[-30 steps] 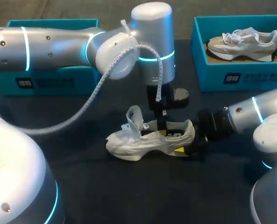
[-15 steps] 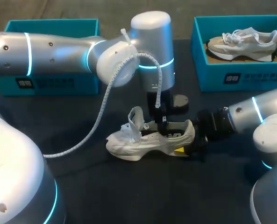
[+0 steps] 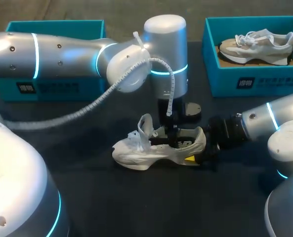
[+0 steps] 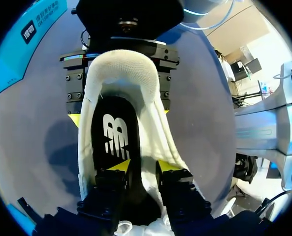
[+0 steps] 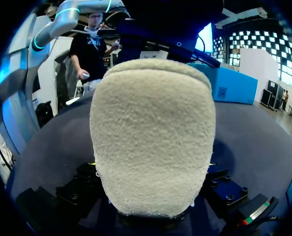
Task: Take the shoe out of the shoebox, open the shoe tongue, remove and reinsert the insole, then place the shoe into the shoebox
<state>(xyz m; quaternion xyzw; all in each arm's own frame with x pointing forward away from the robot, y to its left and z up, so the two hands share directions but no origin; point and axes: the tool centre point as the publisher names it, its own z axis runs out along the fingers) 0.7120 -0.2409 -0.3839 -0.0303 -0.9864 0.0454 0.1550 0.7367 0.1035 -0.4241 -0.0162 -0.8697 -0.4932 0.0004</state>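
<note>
My left end effector (image 4: 143,167) is pointing straight down into the opening of the shoe (image 3: 151,148). Its two yellow tips are standing slightly spread with a narrow gap between them. One tip is sitting over the black insole (image 4: 111,137), and the other is lying against the white inner lining on the side wall. The insole is lying flat inside the shoe.

My right end effector (image 5: 150,164) is coming in from the right and pinching the heel (image 5: 153,132), one finger on each side of it, low down near the sole.

The shoe is standing on its sole in the middle of the dark worktop (image 3: 111,197), toe pointing left and heel pointing right. Its tongue (image 3: 144,126) is standing pulled up and forward, away from the opening, and the laces (image 3: 135,138) are hanging loose around it.

My left arm is reaching in from the left, across the front of the left shoebox (image 3: 52,84), which is sitting at the far left of the worktop. At the far right, well apart from the shoe, the right shoebox (image 3: 245,81) is holding a second shoe (image 3: 257,44) lying inside it.
</note>
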